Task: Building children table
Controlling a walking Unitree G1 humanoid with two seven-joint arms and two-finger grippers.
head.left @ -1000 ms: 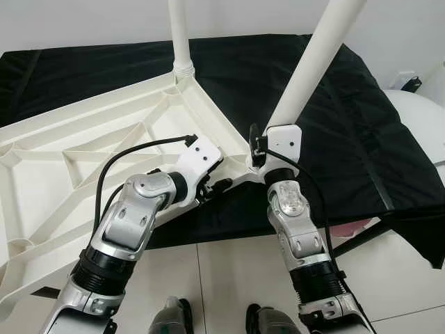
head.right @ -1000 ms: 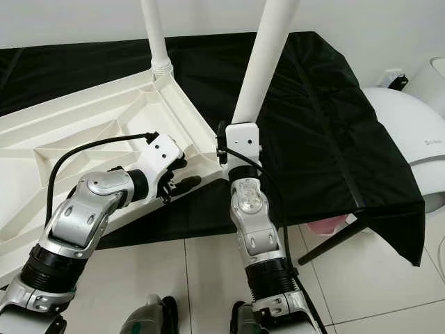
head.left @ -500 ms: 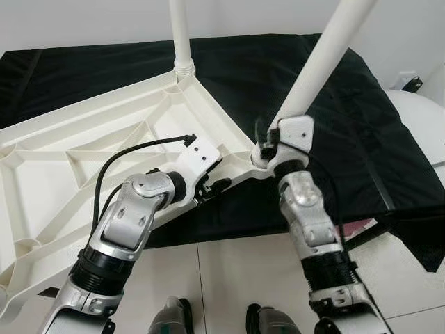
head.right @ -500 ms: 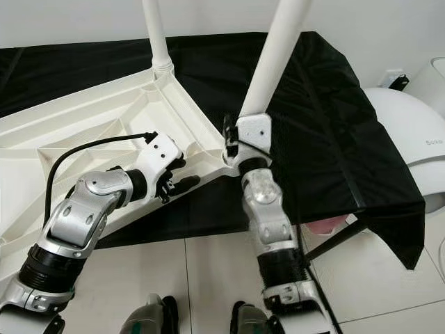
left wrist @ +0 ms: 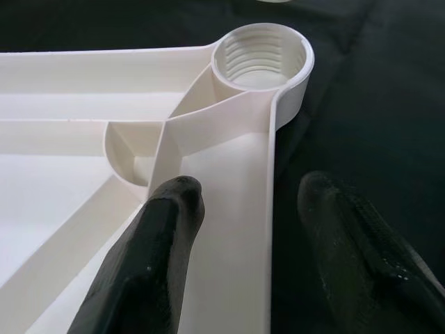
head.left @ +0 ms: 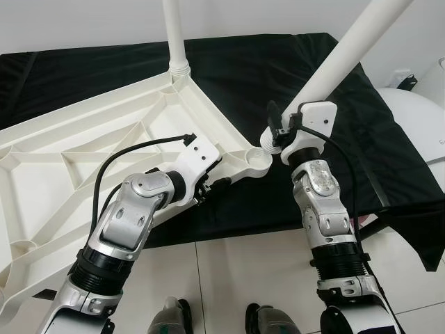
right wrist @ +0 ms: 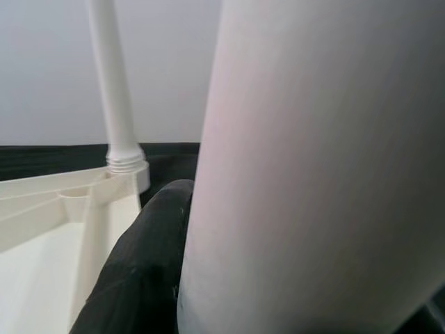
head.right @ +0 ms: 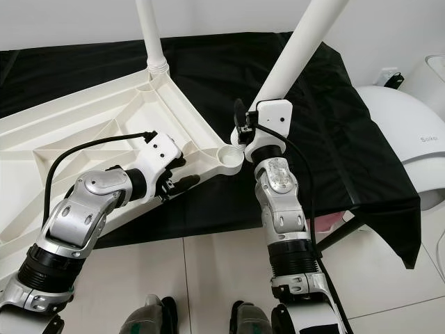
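My left gripper [head.left: 212, 186] is straddling the near rim of the upturned white tabletop [head.left: 83, 153], fingers [left wrist: 163, 229] spread apart on either side of the edge wall, just short of the threaded corner socket [left wrist: 261, 59]. My right gripper [head.left: 278, 132] is clenching a white table leg [head.left: 348, 52], tilting it away to my right with its lower end just beside that socket. Farther off, a second leg [head.left: 174, 35] is standing upright in the far corner. Everything is lying on a black cloth [head.left: 278, 76].
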